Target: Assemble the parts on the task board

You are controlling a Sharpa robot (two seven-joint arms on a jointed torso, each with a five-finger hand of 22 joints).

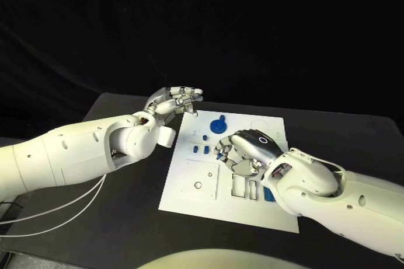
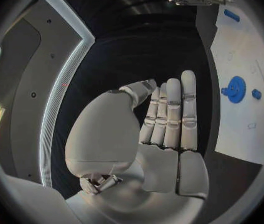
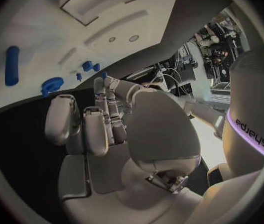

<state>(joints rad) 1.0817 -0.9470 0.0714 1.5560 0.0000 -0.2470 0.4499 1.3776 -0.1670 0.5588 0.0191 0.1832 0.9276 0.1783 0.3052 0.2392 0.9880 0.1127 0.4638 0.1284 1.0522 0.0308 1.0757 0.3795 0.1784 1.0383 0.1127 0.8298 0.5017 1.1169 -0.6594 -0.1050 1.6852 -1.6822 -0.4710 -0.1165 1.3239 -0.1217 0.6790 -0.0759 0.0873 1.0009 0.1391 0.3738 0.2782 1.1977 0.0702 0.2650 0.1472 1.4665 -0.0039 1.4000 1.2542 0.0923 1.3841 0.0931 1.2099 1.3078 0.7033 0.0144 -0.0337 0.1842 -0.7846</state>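
Left hand point(image 1: 174, 100) empty, fingers partly bent, parked off task board point(image 1: 195, 193) at 10 o'clock; right hand point(image 1: 242, 151) hovers mid-board, fingers curled, grip can't tell, likely reaching parts

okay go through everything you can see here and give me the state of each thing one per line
task board: flat on the table, neither hand holding it
blue gear: on the board's far end, untouched
left hand: raised at the board's far corner, holding nothing
right hand: over the board's middle, fingers curled down; hold unclear
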